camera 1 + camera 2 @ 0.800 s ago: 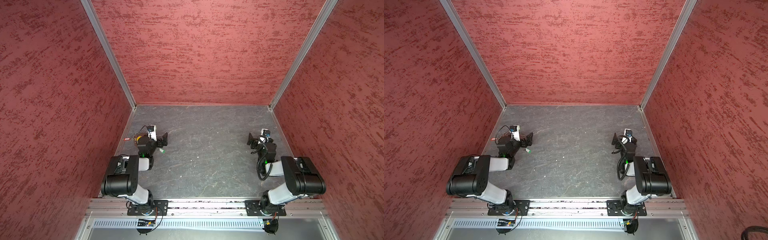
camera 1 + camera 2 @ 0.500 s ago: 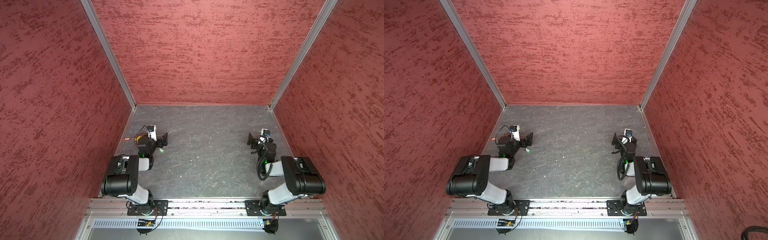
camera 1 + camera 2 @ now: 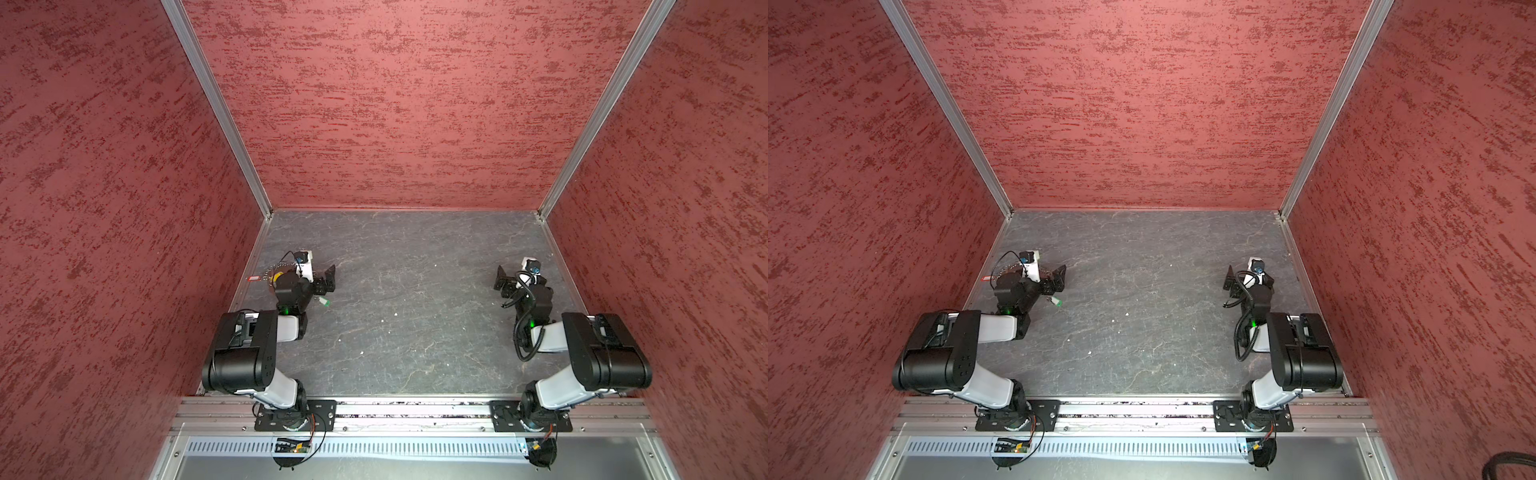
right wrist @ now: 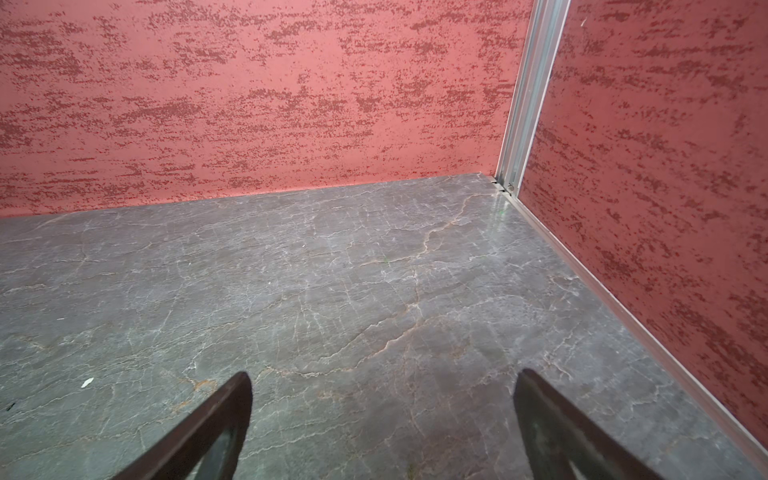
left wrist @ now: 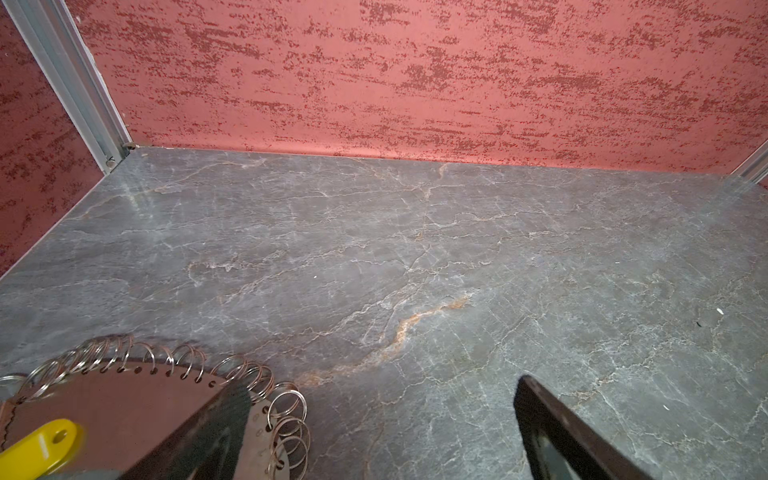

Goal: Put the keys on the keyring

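The keyring (image 5: 286,411) is a string of small silver rings round the edge of a brown disc, lying by the left wall; in both top views its chain (image 3: 277,266) (image 3: 1007,268) shows behind my left wrist. A yellow key (image 5: 37,449) lies on the disc. A red key (image 3: 252,278) (image 3: 985,278) lies by the wall. A green key (image 3: 325,302) (image 3: 1057,302) lies on the floor just in front of my left gripper (image 3: 326,279) (image 5: 382,399), which is open and empty, one finger over the disc's edge. My right gripper (image 3: 503,282) (image 4: 382,390) is open and empty at the far right.
Red textured walls close in the grey stone floor (image 3: 415,291) on three sides, with metal corner posts (image 5: 66,75) (image 4: 528,91). Both arm bases stand on a rail (image 3: 415,409) along the front edge. Small white specks dot the floor.
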